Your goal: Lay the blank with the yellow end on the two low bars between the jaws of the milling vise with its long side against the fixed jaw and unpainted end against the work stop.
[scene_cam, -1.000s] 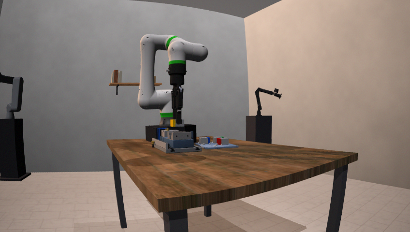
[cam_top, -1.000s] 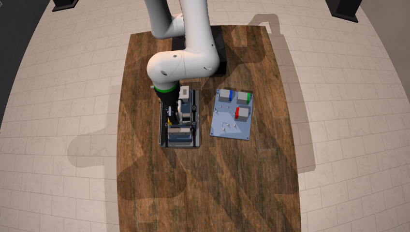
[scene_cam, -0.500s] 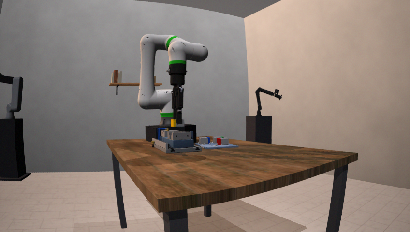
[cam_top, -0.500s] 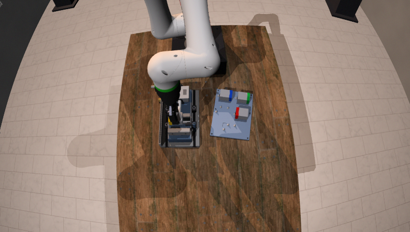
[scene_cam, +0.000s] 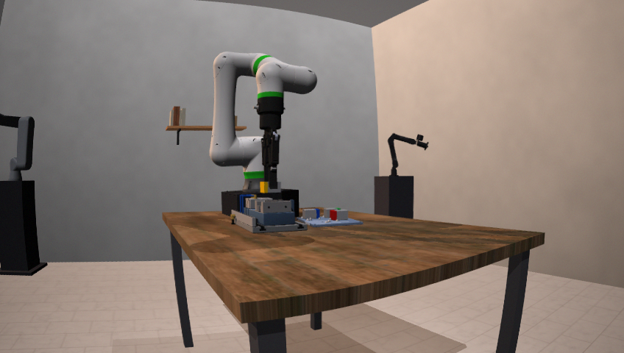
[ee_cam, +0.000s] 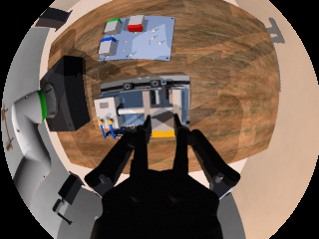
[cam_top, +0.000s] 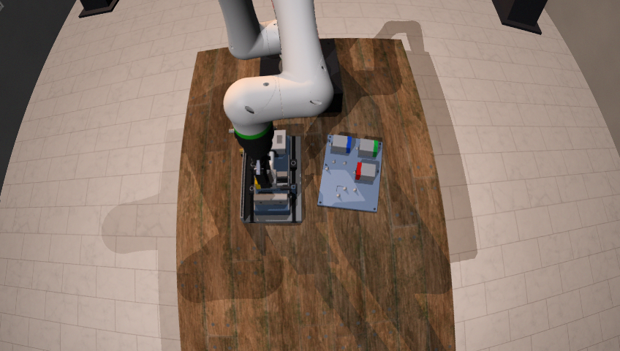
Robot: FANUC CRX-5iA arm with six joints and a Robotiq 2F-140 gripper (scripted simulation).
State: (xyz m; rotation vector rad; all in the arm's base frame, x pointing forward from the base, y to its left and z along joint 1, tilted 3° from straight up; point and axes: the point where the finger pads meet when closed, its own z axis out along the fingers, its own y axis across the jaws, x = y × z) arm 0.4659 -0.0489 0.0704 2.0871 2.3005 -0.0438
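My gripper (cam_top: 261, 177) points straight down over the milling vise (cam_top: 271, 180) and is shut on the blank with the yellow end (scene_cam: 264, 187). The blank hangs a little above the jaws, apart from them, with its yellow end toward the table's left side. In the wrist view the blank (ee_cam: 162, 127) sits between my fingers above the vise (ee_cam: 143, 103). The jaw block with hoses (cam_top: 279, 141) is at the far end. The fixed jaw (cam_top: 270, 199) is at the near end. The low bars and the work stop are mostly hidden by my gripper.
The blue-grey plate (cam_top: 350, 173) lies right of the vise. On it are a blue-ended blank (cam_top: 341, 144), a green-ended blank (cam_top: 368, 148) and a red-ended blank (cam_top: 365, 170), each lying flat. Small pins (cam_top: 343, 189) stand on its near part. The robot base is behind the vise.
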